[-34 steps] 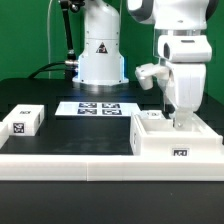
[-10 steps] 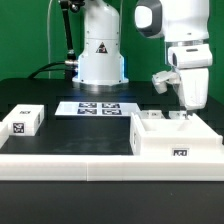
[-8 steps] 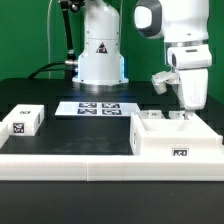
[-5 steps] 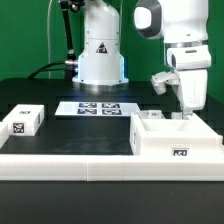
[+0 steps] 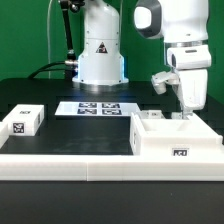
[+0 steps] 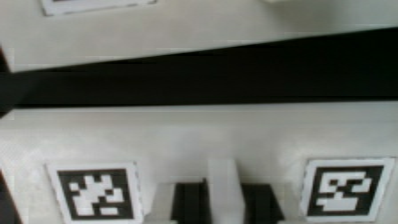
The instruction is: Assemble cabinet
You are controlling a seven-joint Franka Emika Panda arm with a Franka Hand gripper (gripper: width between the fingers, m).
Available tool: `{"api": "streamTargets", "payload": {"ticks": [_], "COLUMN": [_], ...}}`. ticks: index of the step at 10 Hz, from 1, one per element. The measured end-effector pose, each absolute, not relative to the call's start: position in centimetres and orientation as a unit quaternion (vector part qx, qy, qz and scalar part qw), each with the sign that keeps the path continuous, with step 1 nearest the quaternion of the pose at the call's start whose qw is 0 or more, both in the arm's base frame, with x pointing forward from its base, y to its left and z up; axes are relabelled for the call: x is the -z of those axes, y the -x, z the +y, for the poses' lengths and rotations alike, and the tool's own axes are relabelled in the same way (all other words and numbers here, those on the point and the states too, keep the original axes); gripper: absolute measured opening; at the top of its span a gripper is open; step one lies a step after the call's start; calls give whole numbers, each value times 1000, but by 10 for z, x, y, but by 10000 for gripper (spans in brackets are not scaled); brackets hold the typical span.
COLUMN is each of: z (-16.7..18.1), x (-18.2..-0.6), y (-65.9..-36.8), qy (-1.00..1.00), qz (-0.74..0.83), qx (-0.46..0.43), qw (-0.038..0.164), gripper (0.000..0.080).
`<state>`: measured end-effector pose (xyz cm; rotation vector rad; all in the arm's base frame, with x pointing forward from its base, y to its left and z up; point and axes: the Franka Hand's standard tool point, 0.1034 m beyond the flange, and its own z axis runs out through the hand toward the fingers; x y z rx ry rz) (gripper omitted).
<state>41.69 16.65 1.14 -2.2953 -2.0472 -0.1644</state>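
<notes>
- White gripper (image 5: 184, 113) is down behind the cabinet (image 5: 175, 142), at a separate tagged white piece; jaws apart or pinching it, I cannot tell, too blurred
- Cabinet sits against the white front rail, toward the corner on the exterior view's right; a poor bite and it tips or skids
- Small tagged block (image 5: 23, 120) waits at the opposite front corner, marker board (image 5: 95, 108) mid-table: a wide swing could clip the block

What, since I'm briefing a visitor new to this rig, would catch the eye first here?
The big white cabinet at the exterior view's right, a tag on its front, with the gripper down behind it, at a separate white piece. Next, the small white tagged block at the exterior view's left and the marker board on the black table between them.
</notes>
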Motion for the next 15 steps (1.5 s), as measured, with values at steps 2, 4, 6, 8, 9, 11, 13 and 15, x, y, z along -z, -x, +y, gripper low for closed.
{"api": "streamTargets", "payload": {"ticks": [2,4,6,8,9,11,13,15], "z": [162,152,131,114,115,115,115,117], "x": [-22,-41,-57,-60,-59,-59,-60,-62], "y": [-421,-427,-436,-442,-441,-441,-445,-453], "qy": [746,746,747,747,750,750,750,751], "qz": [-663,-664,-664,-664,-660,-660,-660,-659], "qx": [53,46,39,38,38,38,40,44], "qw": [25,15,6,3,5,5,3,2], "gripper": [69,69,70,70,70,70,70,70]}}
